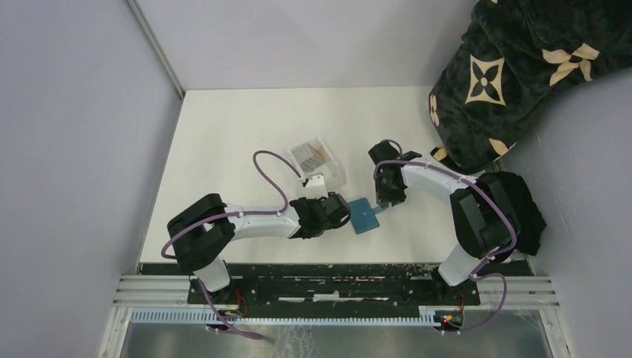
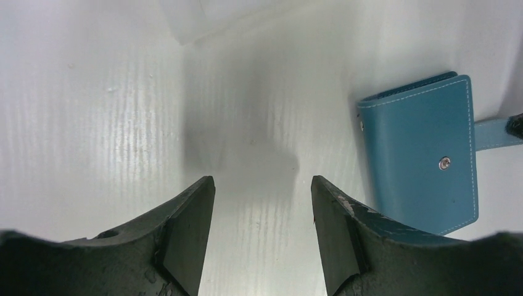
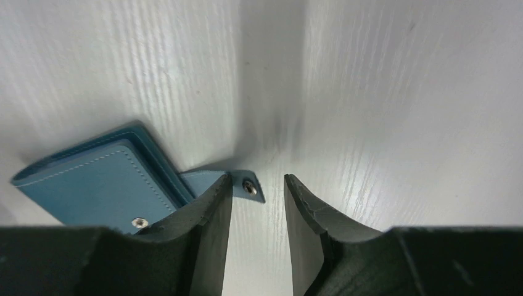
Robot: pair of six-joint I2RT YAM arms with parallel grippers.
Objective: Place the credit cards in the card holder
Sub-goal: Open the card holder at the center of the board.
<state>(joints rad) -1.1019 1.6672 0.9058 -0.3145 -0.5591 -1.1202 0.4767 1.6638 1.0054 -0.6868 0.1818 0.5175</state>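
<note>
The small teal-blue stitched folding card holder (image 1: 364, 215) lies shut and flat in the near half of the white table (image 1: 223, 134), between the two grippers. The left gripper (image 2: 262, 185) hangs just to its left, jaws wide apart and touching nothing. The right gripper (image 3: 258, 185) stands at its right edge, jaws partly apart around the tip of the snap tab (image 3: 247, 186) without clamping it. The thin greyish and gold credit cards (image 1: 313, 154) sit in a clear plastic tray (image 1: 334, 174) nearer the far edge.
</note>
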